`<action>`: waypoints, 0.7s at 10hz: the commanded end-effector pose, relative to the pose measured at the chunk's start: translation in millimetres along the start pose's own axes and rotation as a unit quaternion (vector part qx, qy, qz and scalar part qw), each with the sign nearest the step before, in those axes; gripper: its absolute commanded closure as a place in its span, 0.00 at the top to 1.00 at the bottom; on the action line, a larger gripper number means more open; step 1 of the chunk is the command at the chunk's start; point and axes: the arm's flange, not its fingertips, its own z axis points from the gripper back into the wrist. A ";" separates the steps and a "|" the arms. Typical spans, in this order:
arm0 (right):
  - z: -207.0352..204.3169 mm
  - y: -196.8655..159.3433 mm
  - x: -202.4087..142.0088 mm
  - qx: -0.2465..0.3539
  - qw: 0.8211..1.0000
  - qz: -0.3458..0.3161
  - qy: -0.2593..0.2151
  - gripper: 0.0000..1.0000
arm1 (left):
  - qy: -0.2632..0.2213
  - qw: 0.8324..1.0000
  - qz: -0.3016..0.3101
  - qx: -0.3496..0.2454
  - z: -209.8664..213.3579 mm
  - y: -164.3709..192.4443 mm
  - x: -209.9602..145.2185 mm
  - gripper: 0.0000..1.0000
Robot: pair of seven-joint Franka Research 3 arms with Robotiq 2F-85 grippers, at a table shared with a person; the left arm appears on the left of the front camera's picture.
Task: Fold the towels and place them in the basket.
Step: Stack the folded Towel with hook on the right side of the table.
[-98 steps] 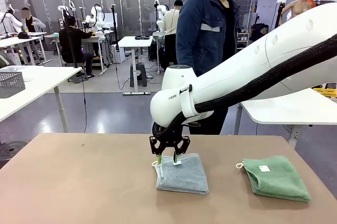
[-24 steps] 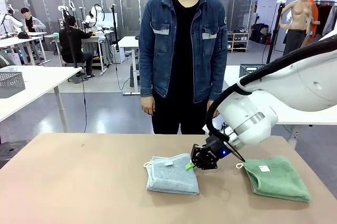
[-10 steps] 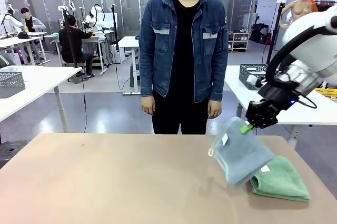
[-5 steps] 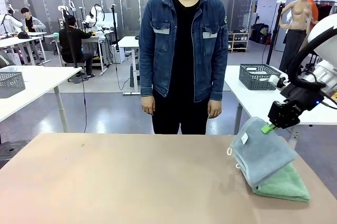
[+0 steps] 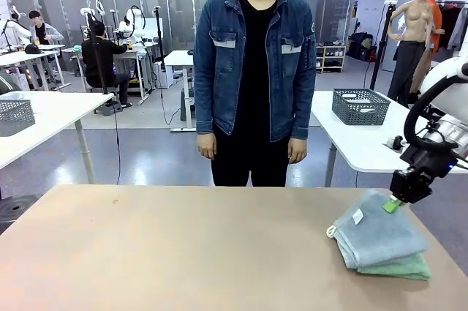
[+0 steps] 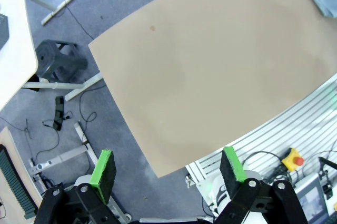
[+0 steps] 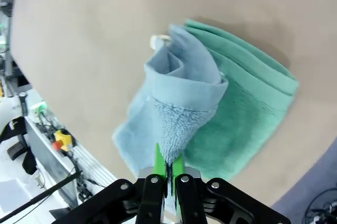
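A: Which step does this look like?

B: Stacking, most likely. The right gripper [image 5: 395,204] is clamped shut on a far corner of the blue towel [image 5: 380,236], which lies folded on top of the green towel [image 5: 398,268] near the table's [image 5: 183,252] right edge. The corner is lifted while the rest of the cloth rests on the green one.

A: And the next move?

B: Probably letting that pinched corner go so the blue towel settles flat, then getting the pile into a basket. A basket [image 5: 361,106] stands on another table behind, well apart from the towels.

A: How is the arm posed?

B: The right arm comes in from the right side, wrist angled down toward the stack. The left gripper [image 6: 167,167] hangs high above the near table edge, fingers spread wide, holding nothing. The person [image 5: 254,69] stands at the far side, hands down
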 end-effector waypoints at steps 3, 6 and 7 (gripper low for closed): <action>-19.2 -1.0 -4.6 -0.084 0.994 -0.064 0.000 0.39 | -0.001 1.000 0.000 0.003 1.4 0.4 -0.8 1.00; -21.7 8.6 -10.8 -0.103 0.991 -0.080 -0.008 0.42 | -0.001 1.000 0.000 0.003 1.4 0.4 -0.8 1.00; -21.7 15.6 -12.1 -0.109 0.991 -0.081 -0.011 1.00 | -0.001 1.000 0.000 0.003 1.4 0.4 -0.8 1.00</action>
